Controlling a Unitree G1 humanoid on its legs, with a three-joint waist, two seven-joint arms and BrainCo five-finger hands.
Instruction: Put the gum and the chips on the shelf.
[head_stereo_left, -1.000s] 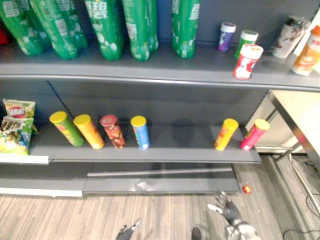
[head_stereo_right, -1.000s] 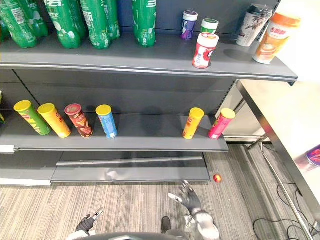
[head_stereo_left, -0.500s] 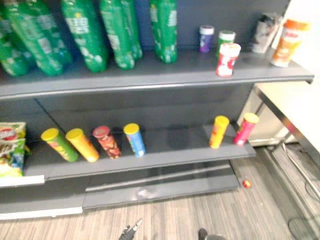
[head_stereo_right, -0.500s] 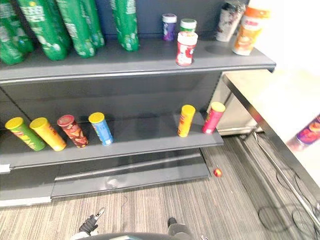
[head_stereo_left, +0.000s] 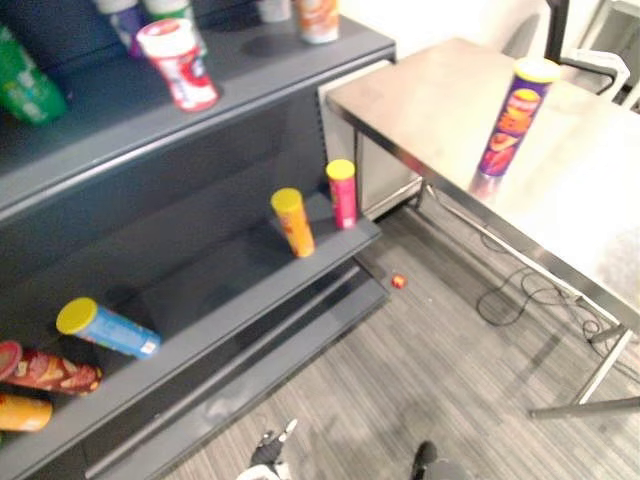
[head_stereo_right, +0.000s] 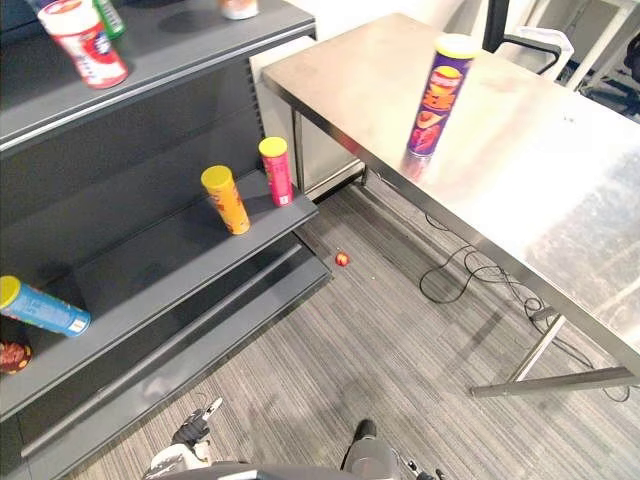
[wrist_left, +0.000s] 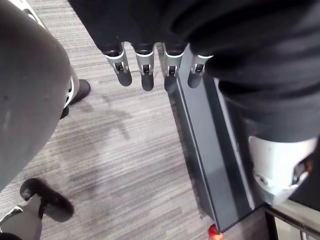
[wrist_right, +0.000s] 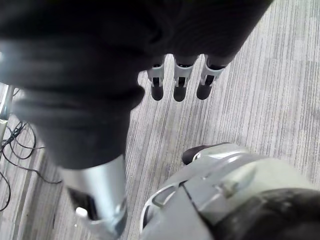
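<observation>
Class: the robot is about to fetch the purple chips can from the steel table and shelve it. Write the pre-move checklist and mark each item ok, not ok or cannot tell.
1. Purple chips can stands upright on the table, nothing close beside it: ok.
2. Left hand empty, fingers straight: ok.
3. Right hand empty, fingers straight: ok.
4. Hands within reach of the can: not ok, both hang low above the floor.
5. Free spot on the lower shelf, between the lying blue can and the yellow one: ok.
6. Gum located: cannot tell.
</observation>
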